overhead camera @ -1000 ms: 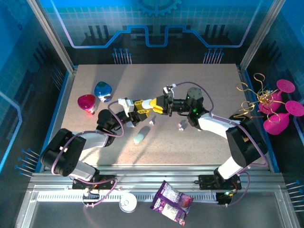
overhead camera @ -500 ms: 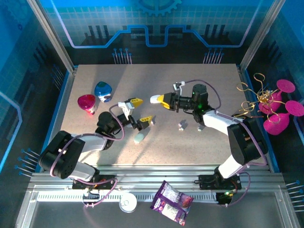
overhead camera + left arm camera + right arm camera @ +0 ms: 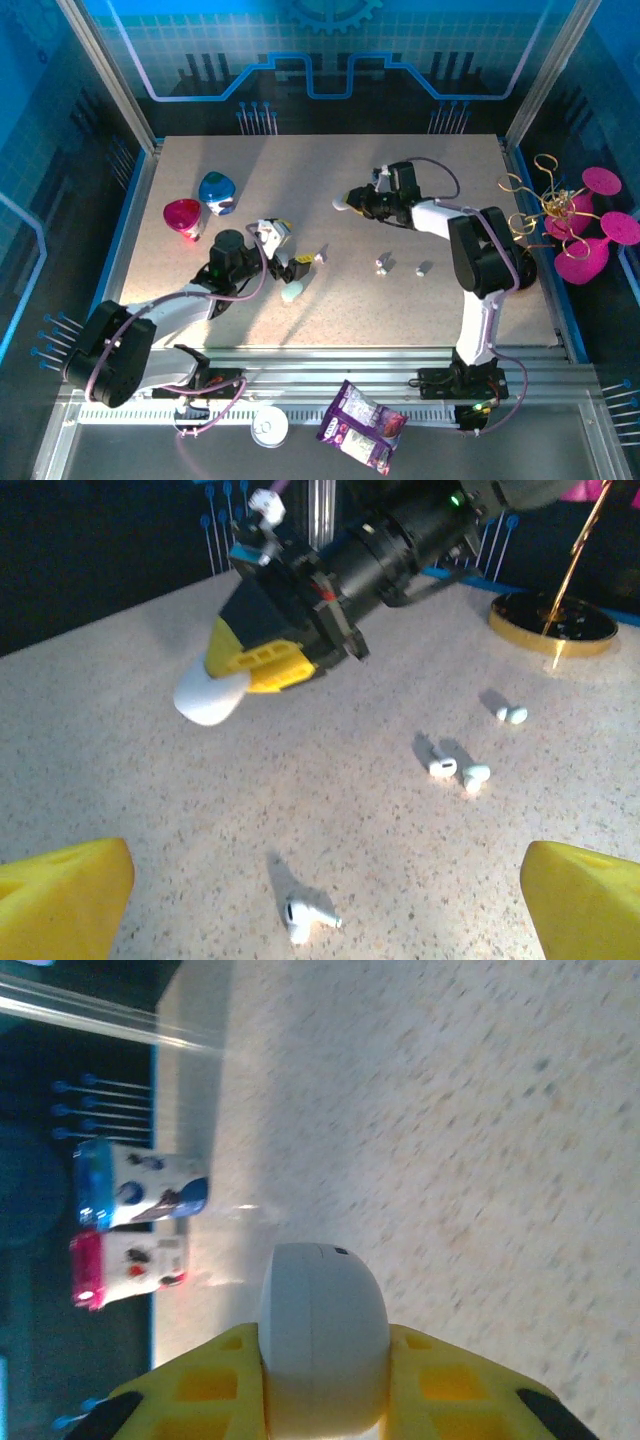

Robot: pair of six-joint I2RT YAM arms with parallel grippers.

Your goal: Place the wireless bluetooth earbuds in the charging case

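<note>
Top view: the left gripper stands spread wide and empty over the speckled beige tabletop, a mint pebble-shaped case just beside it. The right gripper, farther back, is clamped on a white pebble-shaped plastic case.
Left wrist view: four tiny white stemmed plastic earbuds lie loose on the table. One is between the yellow fingers, two are just beside each other mid-table, and one is farther off. From above, the close pair reads as two close specks.
Right wrist view: the white case's smooth rounded shell is wedged between yellow pads. A blue toy and a pink toy are near the table's left edge.
Surroundings: aluminium frame, blue-lit panelled walls. A pink-and-gold wire ornament stands off the right edge, and a purple foil packet lies in front of the arm bases.
Earbuds: white-grey, short-stemmed, lying on their sides, none in a case.
</note>
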